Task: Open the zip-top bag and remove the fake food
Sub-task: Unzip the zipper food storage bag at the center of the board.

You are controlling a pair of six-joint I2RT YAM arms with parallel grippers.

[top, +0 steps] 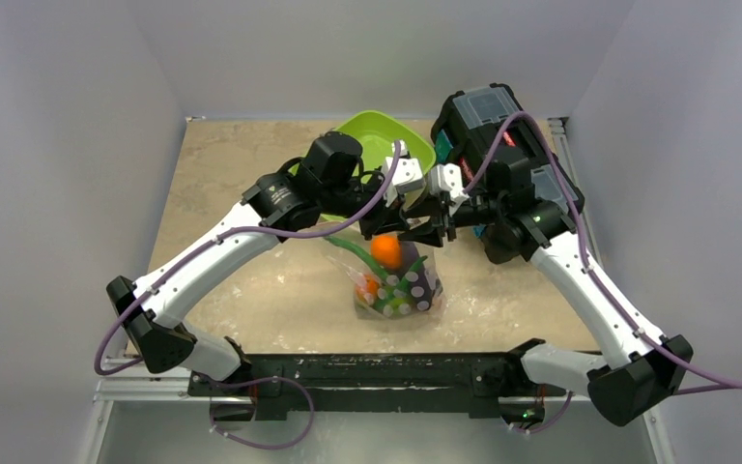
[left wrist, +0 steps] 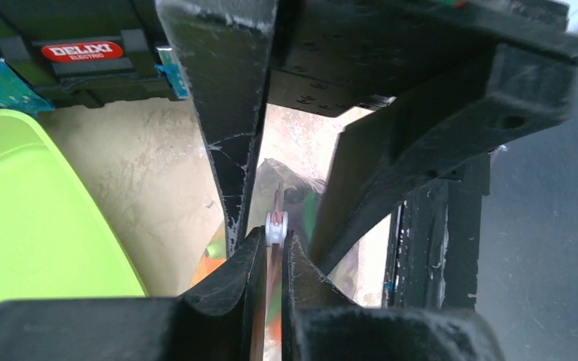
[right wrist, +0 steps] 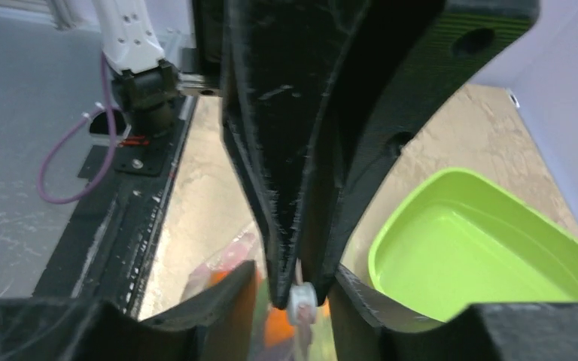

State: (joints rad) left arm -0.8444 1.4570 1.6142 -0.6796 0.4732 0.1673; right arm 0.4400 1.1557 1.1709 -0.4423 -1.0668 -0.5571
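The zip-top bag (top: pixel 398 290) hangs upright over the middle of the table. Fake food shows through its clear plastic: an orange (top: pixel 385 251), a green pod (top: pixel 353 249) and a dark eggplant (top: pixel 423 282). My left gripper (left wrist: pixel 273 239) is shut on the bag's pink zip strip, just below the white slider (left wrist: pixel 276 227). My right gripper (right wrist: pixel 295 271) is open, its fingers on either side of the left fingertips and the slider (right wrist: pixel 302 302), gripping nothing. In the top view the left gripper (top: pixel 398 224) and right gripper (top: pixel 432 224) meet above the bag's mouth.
A lime-green tray (top: pixel 386 135) sits at the back, behind the grippers, also in view as the tray (left wrist: pixel 38 218) and the tray (right wrist: pixel 482 248). A black toolbox (top: pixel 483 111) stands at the back right. The arms' black base rail (top: pixel 367 372) runs along the near edge.
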